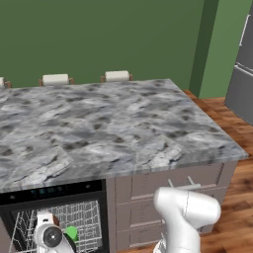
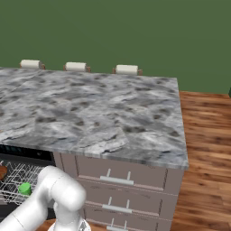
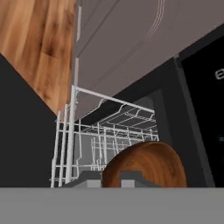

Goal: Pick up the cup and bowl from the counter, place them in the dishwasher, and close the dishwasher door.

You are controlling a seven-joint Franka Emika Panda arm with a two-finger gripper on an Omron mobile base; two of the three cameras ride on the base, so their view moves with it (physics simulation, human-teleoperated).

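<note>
Bowl [image 3: 146, 164] sits clenched in our jaws, just ahead of them, poised over the dishwasher's white rack [image 3: 105, 131] beyond

Your gripper [image 3: 111, 180] sits low inside the open dishwasher [image 1: 54, 190], under the counter [image 1: 99, 128]. The bowl [image 3: 146, 164] is directly ahead of it, against its fingertips, over the wire rack [image 3: 109, 131]. In the left base view, the cup [image 1: 72, 233] stands in the rack just beside your wrist.

Plain dark green wall [image 1: 99, 34], warm wooden plank floor [image 2: 207, 135], cream-cushioned stools [image 2: 127, 69] behind, grey steel fridge [image 1: 242, 84] off right.
</note>
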